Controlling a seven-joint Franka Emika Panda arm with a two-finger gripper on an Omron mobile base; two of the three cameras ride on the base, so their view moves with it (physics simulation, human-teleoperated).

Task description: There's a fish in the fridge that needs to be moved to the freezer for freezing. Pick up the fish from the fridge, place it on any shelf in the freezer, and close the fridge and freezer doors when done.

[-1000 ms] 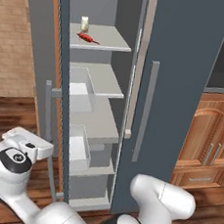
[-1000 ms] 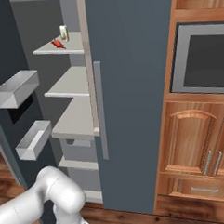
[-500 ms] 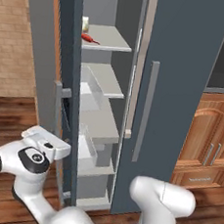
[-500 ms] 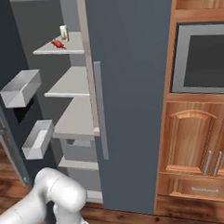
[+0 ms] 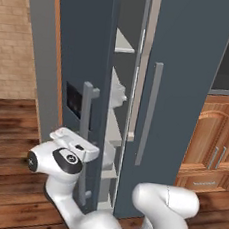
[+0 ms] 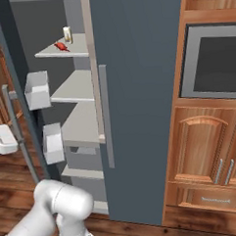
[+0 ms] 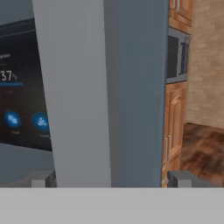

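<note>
The freezer door (image 5: pixel 73 56) with its black panel (image 7: pixel 22 109) stands about half open. My gripper (image 7: pixel 113 178) is open, and the door's grey bar handle (image 5: pixel 85 133) runs between its fingertips (image 7: pixel 183 178). From the right side, the hand (image 6: pixel 1 141) sits at that handle (image 6: pixel 15 125), low on the left. Inside the freezer, a small red thing (image 6: pixel 61 46), apparently the fish, lies on the top shelf beside a pale jar (image 6: pixel 67 34). Clear bins (image 6: pixel 37 90) hang on the door's inner side. The fridge door (image 6: pixel 138 89) is shut.
Wooden cabinets (image 6: pixel 205 149) and a built-in oven (image 6: pixel 213 66) stand right of the appliance. A brick wall (image 5: pixel 20 35) is on the left above the wooden floor (image 5: pixel 8 134). My own arm's elbow (image 6: pixel 61 206) rises in front of the freezer's lower shelves.
The freezer door has swung from wide open to about half open. My hand has travelled right with its handle. The fridge door has stayed shut.
</note>
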